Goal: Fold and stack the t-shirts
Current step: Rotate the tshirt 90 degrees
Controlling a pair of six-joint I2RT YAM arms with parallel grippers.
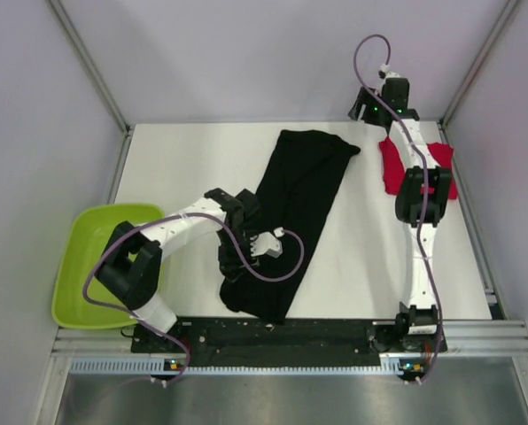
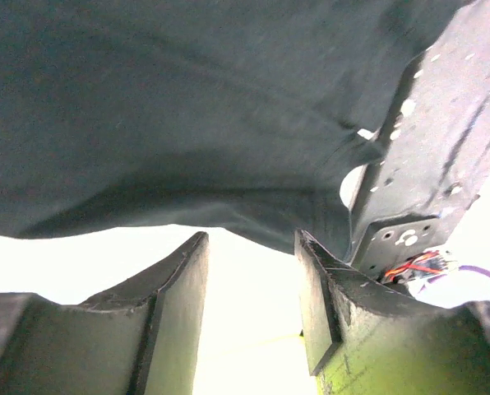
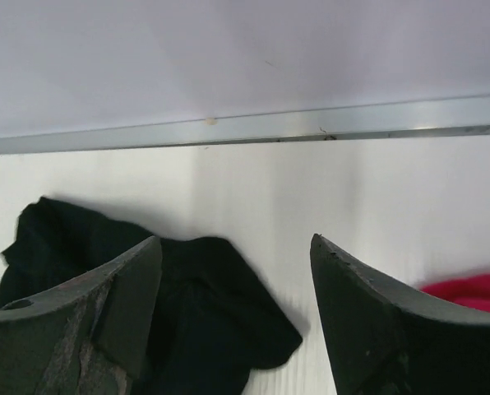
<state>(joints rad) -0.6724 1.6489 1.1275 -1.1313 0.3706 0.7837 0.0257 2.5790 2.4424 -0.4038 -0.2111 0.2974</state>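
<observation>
The left tool (image 2: 251,245) stands part open, nothing between its fingers, and its wrist view shows only bare white counter (image 1: 361,257) in the gap, with the edge of the black t-shirt (image 1: 299,186) hanging just ahead of the tips. From above, that tool sits at the left side of the shirt's near half, close to the near edge of the counter. The right tool (image 3: 235,247) is wide and holds nothing; it hovers near the far right corner, with the shirt's far end to its left and a sliver of the red t-shirt (image 1: 392,164) to its right. The black shirt lies as a long narrow band, running slantwise from the middle of the far edge down to the near edge. The red one lies as a small folded square by the right edge, partly under the right arm. The lengthwise fold of the black shirt looks done, so the step in hand is probably the cross fold. The next move calls for each tool to pinch an end of the band and bring it over evenly, without dragging the layers apart.
</observation>
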